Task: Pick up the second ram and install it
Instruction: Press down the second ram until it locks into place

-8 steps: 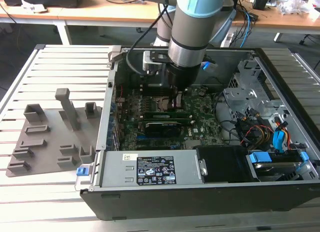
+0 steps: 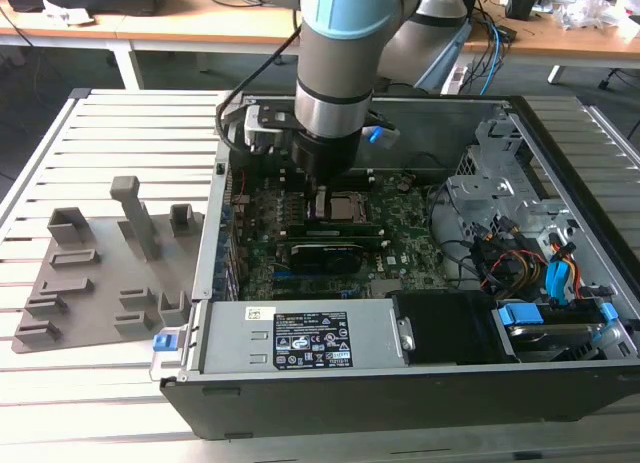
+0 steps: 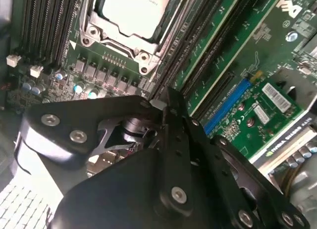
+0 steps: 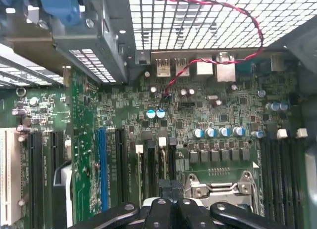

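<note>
Seating a memory stick well calls, I judge, for a straight descent along the slot's length, both end notches lined up, and even pressure until the latches close, with no twist that could stress the board. In the exterior view, the gripper (image 2: 322, 186) sits deep inside the open computer case (image 2: 560, 163), low over the motherboard (image 2: 410, 238). It is just at 9 o'clock of the CPU socket (image 2: 337, 205), with the graphics card (image 2: 325, 255) further on at 6 o'clock. The arm drops nearly vertically from above, wrist pointing straight down. The grey fixture (image 2: 90, 283) lies on the slatted table (image 2: 130, 133) at 9 o'clock of the case, well apart from the arm. In the second wrist view the gripper (image 3: 157, 106) has its dark fingers (image 3: 173, 125) drawn in to a narrow tip just beside the long black memory slots (image 3: 208, 41) that flank the socket (image 3: 131, 11). The tip looks close to the board. In the first wrist view the fingertips (image 4: 167, 189) stand pressed nearly together, in line with the slots with white latches (image 4: 162, 141) and next to the socket (image 4: 218, 184). The fingers read as closed. I cannot tell whether the second ram is pinched between them or already in a slot under them, and I cannot pick it out with certainty.
</note>
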